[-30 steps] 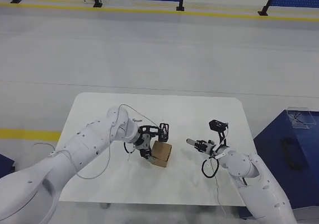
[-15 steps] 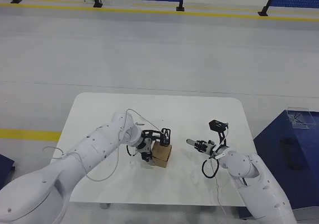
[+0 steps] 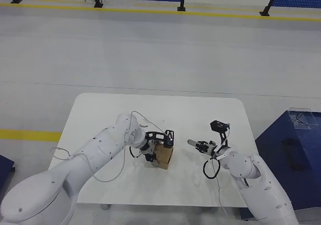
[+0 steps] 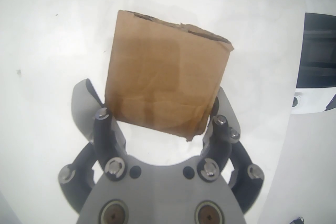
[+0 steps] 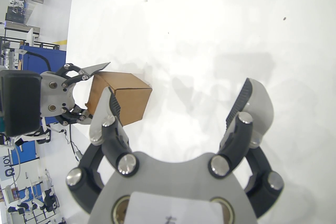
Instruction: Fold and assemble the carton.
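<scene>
Our left gripper (image 4: pixel 155 93) has its fingers set wide, one on each side of the near end of the carton (image 4: pixel 168 70). Both are closing on the cardboard, so we judge that it does not yet hold the carton by the side walls. Our right gripper (image 5: pixel 179 89) is wide open with nothing in it, over the bare table (image 5: pixel 210 12), well apart from the carton. The carton is near the middle of the table and appears to rest on the surface. Its far end shows a rough corrugated edge; we cannot tell if the flaps there are closed.

We think the step in hand is to grip the carton and keep it steady and square while the free end is folded. For this the left grip should be firm, but not so strong that the walls bend inward. The right gripper should come to the free end, press a flap along its crease, and not push the carton out of the left fingers.
</scene>
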Available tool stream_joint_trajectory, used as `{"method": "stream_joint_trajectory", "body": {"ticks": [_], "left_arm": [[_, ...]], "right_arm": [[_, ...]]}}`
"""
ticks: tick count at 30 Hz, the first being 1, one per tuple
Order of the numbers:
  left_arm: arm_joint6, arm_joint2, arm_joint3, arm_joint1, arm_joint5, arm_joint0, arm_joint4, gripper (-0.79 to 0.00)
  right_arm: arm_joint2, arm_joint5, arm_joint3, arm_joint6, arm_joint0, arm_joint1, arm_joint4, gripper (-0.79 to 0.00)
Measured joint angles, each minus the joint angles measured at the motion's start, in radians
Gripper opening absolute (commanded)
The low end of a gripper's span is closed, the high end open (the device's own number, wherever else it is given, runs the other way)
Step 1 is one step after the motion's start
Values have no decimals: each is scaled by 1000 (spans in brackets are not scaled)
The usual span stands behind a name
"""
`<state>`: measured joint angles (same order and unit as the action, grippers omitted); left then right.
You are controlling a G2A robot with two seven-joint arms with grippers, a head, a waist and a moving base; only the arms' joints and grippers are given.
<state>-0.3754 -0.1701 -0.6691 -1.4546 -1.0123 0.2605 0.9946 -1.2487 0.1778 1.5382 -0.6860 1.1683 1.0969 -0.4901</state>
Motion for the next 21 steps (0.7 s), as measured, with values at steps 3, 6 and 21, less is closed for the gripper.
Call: {"method": "stream_joint_trajectory", "body": {"ticks": [3, 6, 21], "left_arm": [[1, 0, 1, 0, 0, 1, 1, -212], [-11, 0, -3, 1, 0, 2, 4, -188], [-94, 0, -72, 23, 0, -6, -56, -785]], "right_arm": [[0, 0, 0, 0, 0, 0, 0, 0], [0, 0, 0, 0, 0, 0, 0, 0], [0, 0, 0, 0, 0, 0, 0, 0]]}}
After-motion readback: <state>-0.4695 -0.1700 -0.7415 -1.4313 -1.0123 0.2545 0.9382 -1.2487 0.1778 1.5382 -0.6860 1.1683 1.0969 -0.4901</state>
